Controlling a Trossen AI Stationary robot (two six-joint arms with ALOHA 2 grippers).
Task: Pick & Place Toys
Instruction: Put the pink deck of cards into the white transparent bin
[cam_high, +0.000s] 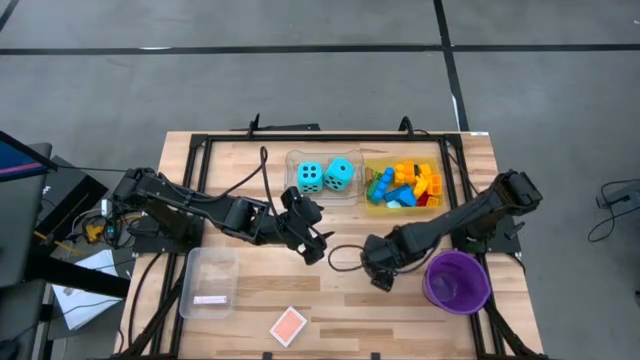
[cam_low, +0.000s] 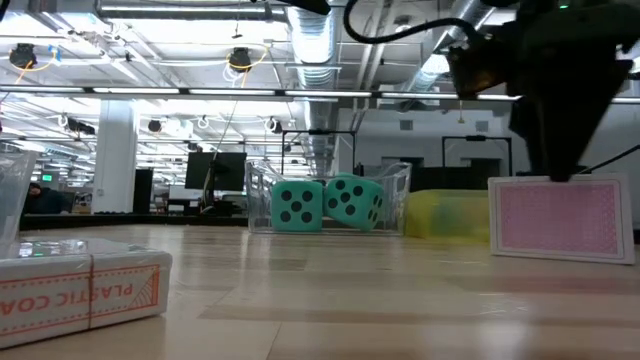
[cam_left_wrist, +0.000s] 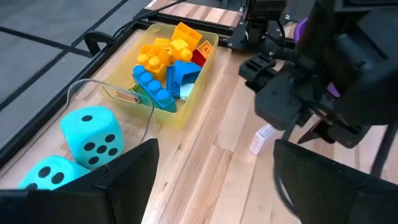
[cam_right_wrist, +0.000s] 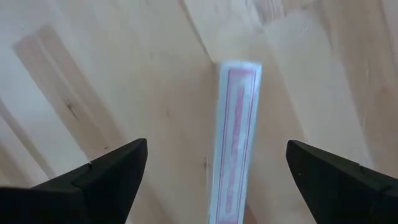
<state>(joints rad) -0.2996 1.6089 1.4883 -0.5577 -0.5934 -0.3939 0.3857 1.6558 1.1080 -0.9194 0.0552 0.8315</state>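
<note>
The right end effector (cam_right_wrist: 214, 168) is held open directly above a pink card (cam_right_wrist: 235, 137) standing on edge mid-worktop, ready for grasping; the left end effector (cam_high: 312, 238) waits open nearby.

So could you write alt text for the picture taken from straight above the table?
Two dark robot arms reach over a wooden table, their open left gripper and right gripper near its middle. Behind them, a clear tray holds two turquoise dice and a yellow tray holds coloured bricks; a purple bowl sits right.
</note>
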